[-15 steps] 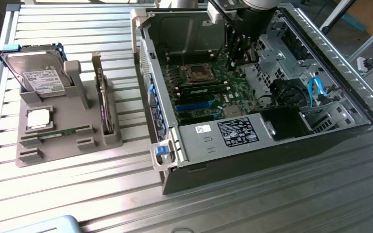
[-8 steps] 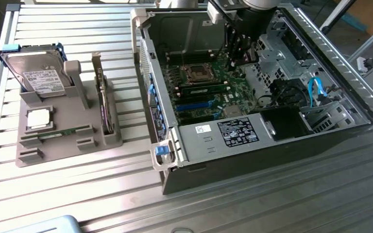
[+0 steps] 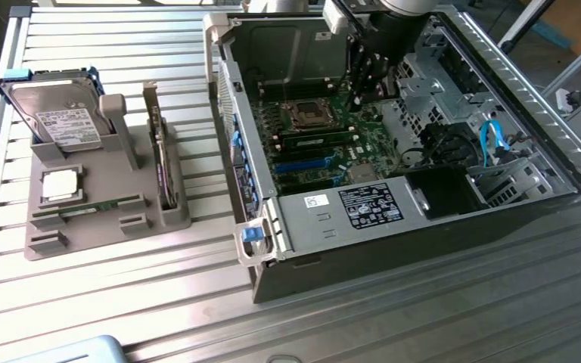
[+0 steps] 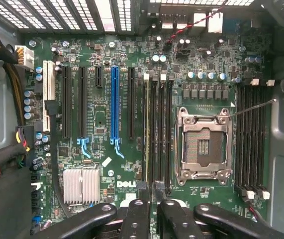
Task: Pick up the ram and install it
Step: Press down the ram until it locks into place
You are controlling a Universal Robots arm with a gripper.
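Toward the exterior view's left edge of the slatted metal table (image 3: 169, 295) sits a grey moulded plastic holder (image 3: 88, 234). The ram (image 3: 102, 205), a long thin green circuit-board stick, stands on edge in a groove of that holder. It is just beside a square silvery processor chip (image 3: 60, 184) and in front of a silver hard drive with a blue frame (image 3: 57, 113), which stands tilted at the holder's far end. A large dark expansion card with a metal bracket (image 3: 160, 155) stands on edge along the holder's side nearest the case.

A black open computer case (image 3: 492, 219) fills the table's other half, lying on its side with its green motherboard (image 4: 107, 124) facing up. The arm's dark wrist (image 3: 386, 26) reaches in over the case's far edge.

In the wrist view the gripper (image 4: 150, 201) hangs well above the board. Its black fingers (image 4: 137, 214) stand close together with only a slim gap, and nothing can be seen held between them. Below them runs the bank of black memory slots (image 4: 160, 129) beside the empty silver processor socket (image 4: 203, 144). A second thin stick (image 4: 146, 129) sits on edge in the slot farthest from the socket. The gripper is well apart from the ram in the holder.
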